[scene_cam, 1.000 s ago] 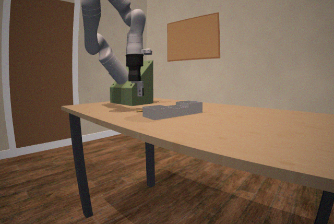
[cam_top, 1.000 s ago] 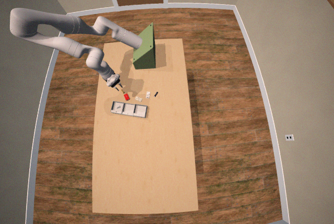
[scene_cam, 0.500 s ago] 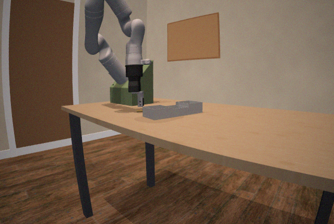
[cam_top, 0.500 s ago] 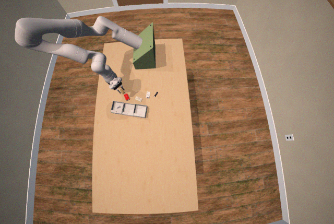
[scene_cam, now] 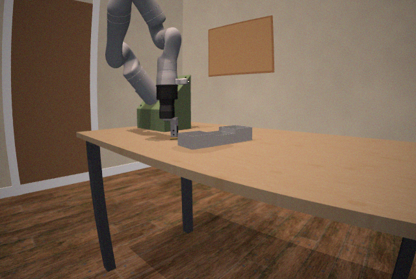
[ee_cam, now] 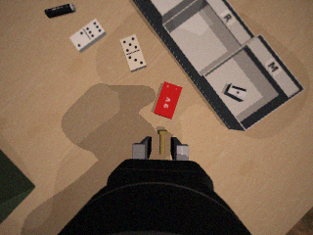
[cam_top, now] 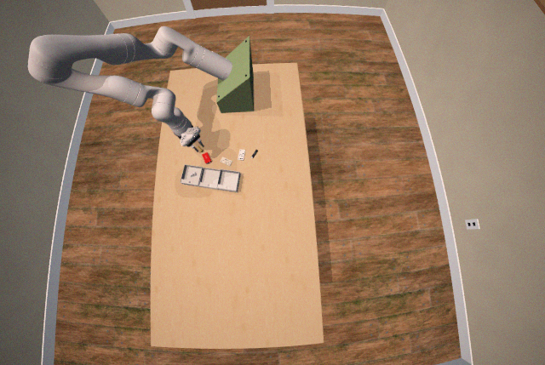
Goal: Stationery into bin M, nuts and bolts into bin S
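Observation:
My gripper (ee_cam: pixel 160 144) is open and points straight down, low over the table. A small brass bolt (ee_cam: pixel 162 141) lies on the table between the two fingers, with a gap on each side. A red flat piece (ee_cam: pixel 168 100) lies just beyond the bolt. The grey row of three bins (ee_cam: pixel 220 54) stands to the right. The bin marked M (ee_cam: pixel 251 80) is the nearest and holds a small silver pencil sharpener. The bin marked R (ee_cam: pixel 205 36) is in the middle. The third bin's letter is cut off. In the top view the gripper (cam_top: pixel 198 146) is left of the red piece (cam_top: pixel 206 157).
Two white dominoes (ee_cam: pixel 87 34) (ee_cam: pixel 133 52) and a small black stick (ee_cam: pixel 60 10) lie beyond the red piece. A tall green wedge block (cam_top: pixel 238 77) stands at the table's far end. The table's left edge is close to the arm.

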Tool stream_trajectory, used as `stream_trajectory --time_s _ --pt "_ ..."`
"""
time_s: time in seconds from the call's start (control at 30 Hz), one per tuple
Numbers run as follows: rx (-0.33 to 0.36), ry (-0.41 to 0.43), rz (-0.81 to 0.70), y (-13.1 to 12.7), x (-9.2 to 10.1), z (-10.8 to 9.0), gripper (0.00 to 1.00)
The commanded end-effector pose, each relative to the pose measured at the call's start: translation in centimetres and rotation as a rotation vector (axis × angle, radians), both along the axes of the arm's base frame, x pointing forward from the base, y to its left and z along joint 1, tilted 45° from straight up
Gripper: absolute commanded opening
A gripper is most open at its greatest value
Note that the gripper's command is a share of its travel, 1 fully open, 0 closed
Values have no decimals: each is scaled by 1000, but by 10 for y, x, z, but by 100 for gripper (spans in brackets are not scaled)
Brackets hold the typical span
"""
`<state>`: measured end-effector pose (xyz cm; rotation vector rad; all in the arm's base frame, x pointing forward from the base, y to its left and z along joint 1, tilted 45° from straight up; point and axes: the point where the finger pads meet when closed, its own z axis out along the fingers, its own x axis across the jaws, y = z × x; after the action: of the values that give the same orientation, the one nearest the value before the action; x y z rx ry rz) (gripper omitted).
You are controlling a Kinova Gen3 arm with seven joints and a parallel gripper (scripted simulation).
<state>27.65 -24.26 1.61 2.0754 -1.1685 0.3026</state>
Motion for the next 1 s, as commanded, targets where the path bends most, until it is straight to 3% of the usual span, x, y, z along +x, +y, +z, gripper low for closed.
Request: stream_trajectory --time_s 0.0,0.9,0.93,0.97 --pt "0 -1 1 0 1 0 62" --pt "0 -1 1 -8 1 -8 62" --pt "0 -1 1 -8 1 -8 32" --pt "0 -1 1 -8 1 -8 32"
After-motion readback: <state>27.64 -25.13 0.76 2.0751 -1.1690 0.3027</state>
